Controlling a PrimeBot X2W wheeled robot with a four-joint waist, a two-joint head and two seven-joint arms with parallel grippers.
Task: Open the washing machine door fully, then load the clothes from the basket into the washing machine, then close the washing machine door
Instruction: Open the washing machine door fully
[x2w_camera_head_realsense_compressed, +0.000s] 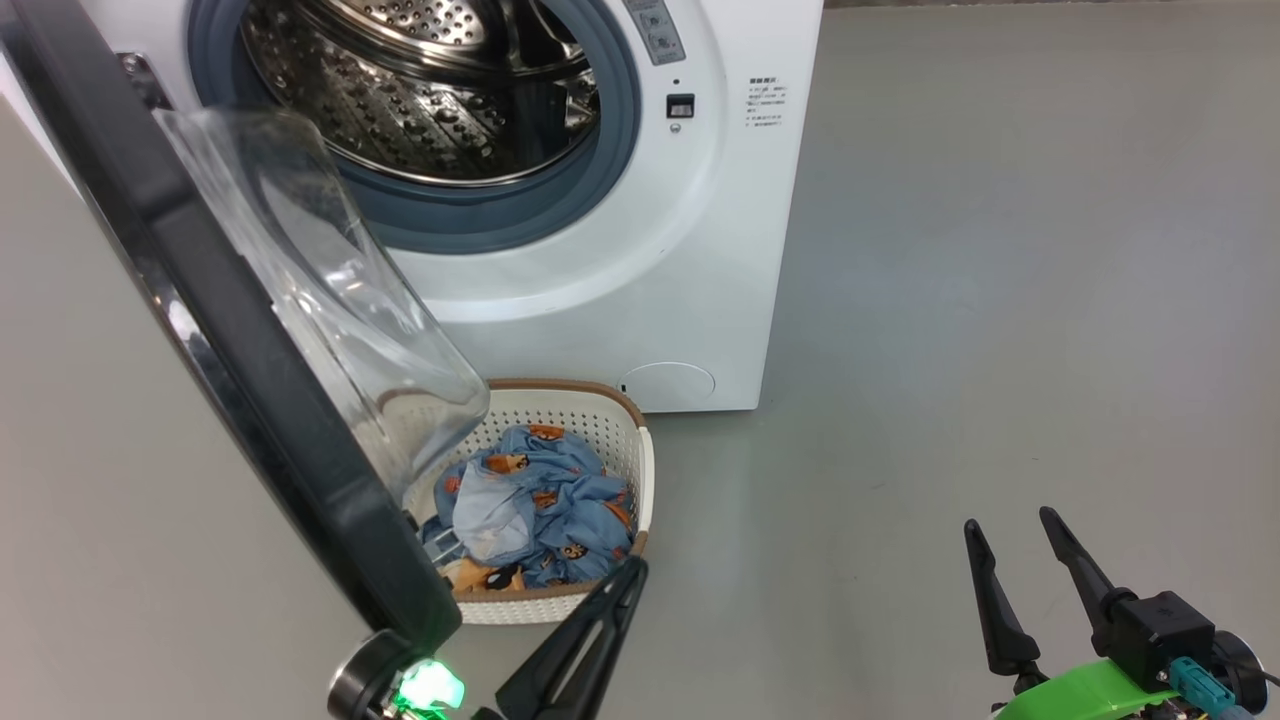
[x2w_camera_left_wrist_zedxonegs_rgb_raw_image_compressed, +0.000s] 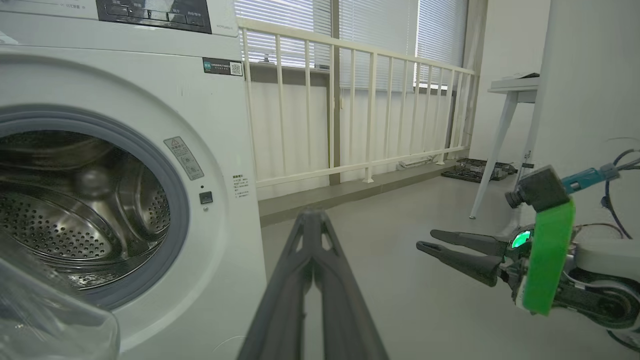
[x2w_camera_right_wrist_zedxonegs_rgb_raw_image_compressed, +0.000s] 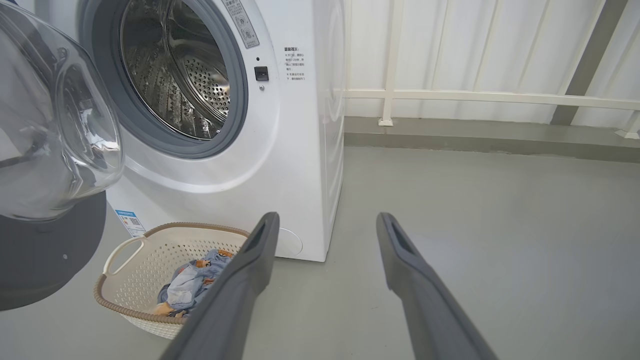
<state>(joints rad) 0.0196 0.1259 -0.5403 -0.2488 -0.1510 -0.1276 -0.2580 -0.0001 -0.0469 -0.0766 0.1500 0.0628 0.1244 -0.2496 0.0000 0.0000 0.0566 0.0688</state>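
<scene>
on the grey floor (x2w_camera_head_realsense_compressed: 950, 300), close before the low front of the washing machine (x2w_camera_head_realsense_compressed: 620, 300), stands the basket (x2w_camera_head_realsense_compressed: 590, 420). the clothes (x2w_camera_head_realsense_compressed: 545, 500) lie all inside it, a crumpled blue heap with orange bears and one pale patch on top. if the basket touches the machine, i cannot tell.

the washing machine door (x2w_camera_head_realsense_compressed: 255, 370) is swung wide open to the left side. its clear glass bowl (x2w_camera_head_realsense_compressed: 340, 300) bulges out over the left part of the basket in the head view. behind it the round mouth is open, with the grey-blue gasket (x2w_camera_head_realsense_compressed: 600, 190) around the shiny steel drum (x2w_camera_head_realsense_compressed: 420, 100) full of small holes. a blue sticker (x2w_camera_right_wrist_zedxonegs_rgb_raw_image_compressed: 131, 222) sits low on the machine front, just behind the basket handle.

the left gripper (x2w_camera_head_realsense_compressed: 632, 572) is clenched, its two dark fingers pressed together with nothing between them. its tip is at the near right corner of the basket, by the brown rim. the right gripper (x2w_camera_head_realsense_compressed: 1008, 520) is released, fingers spread and empty, over bare floor well apart to the right of the basket. a white railing (x2w_camera_left_wrist_zedxonegs_rgb_raw_image_compressed: 350, 110) runs along the wall beside the machine.
</scene>
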